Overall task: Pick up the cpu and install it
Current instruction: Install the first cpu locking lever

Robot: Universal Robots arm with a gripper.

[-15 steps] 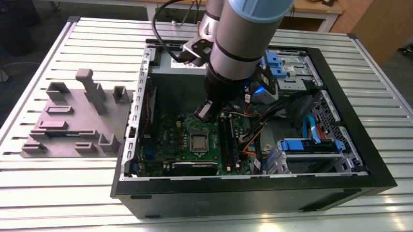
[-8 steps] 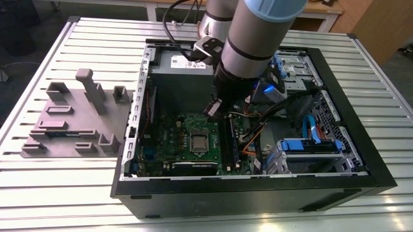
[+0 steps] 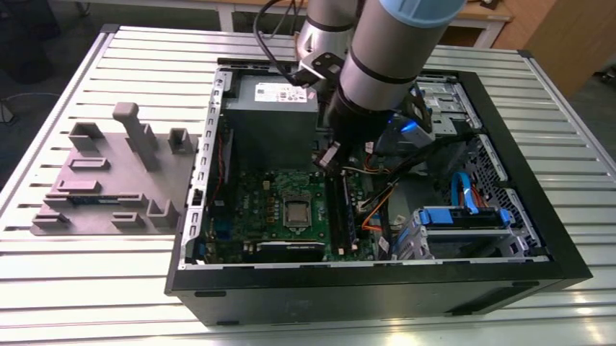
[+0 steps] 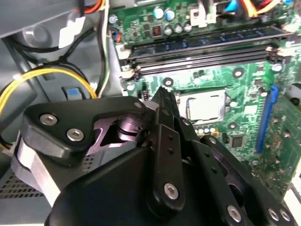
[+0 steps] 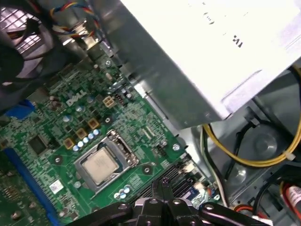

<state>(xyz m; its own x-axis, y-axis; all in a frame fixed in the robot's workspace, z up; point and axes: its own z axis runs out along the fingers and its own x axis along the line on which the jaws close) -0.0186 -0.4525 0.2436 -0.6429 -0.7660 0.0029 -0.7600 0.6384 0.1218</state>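
The cpu, a small square chip with a silver-grey top, lies flat in the motherboard socket with a metal frame around it. The motherboard lies inside the open computer case. My gripper hovers above the board, toward the memory slots and off to one side of the cpu. Its black fingers are pressed together with nothing between them. It is not touching the chip.
A big grey power supply with a white label stands close to the gripper. A memory stick, yellow cables, a fan and a blue drive bay crowd the case. A grey fixture plate sits outside, on the exterior view's left.
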